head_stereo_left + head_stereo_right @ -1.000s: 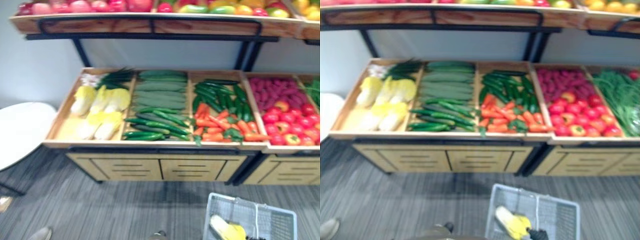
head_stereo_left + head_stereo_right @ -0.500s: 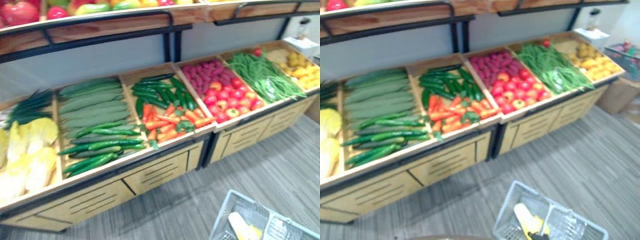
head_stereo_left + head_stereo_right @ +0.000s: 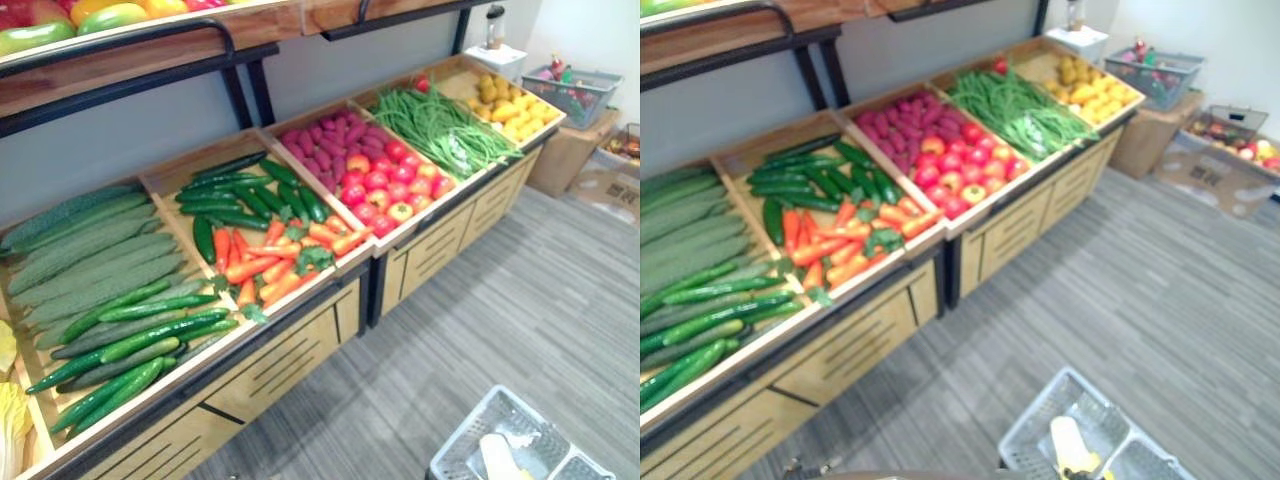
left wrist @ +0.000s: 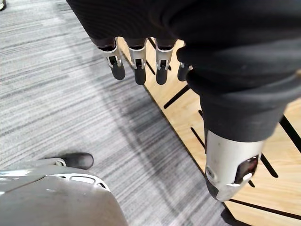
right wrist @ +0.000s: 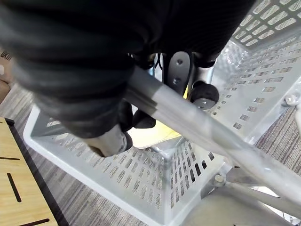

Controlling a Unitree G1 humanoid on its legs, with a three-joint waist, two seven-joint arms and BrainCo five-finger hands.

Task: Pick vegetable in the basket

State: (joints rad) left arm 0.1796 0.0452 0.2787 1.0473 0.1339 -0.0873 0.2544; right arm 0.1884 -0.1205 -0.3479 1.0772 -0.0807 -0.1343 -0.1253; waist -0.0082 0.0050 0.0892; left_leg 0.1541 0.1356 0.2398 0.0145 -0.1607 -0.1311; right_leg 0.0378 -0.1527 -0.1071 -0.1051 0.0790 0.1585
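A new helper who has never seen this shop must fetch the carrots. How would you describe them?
Along the wall runs a long wooden stand of open bins. In the bin just left of the tomatoes, the carrots lie at the front, with dark cucumbers behind. Nothing else in that bin is orange and tapered.
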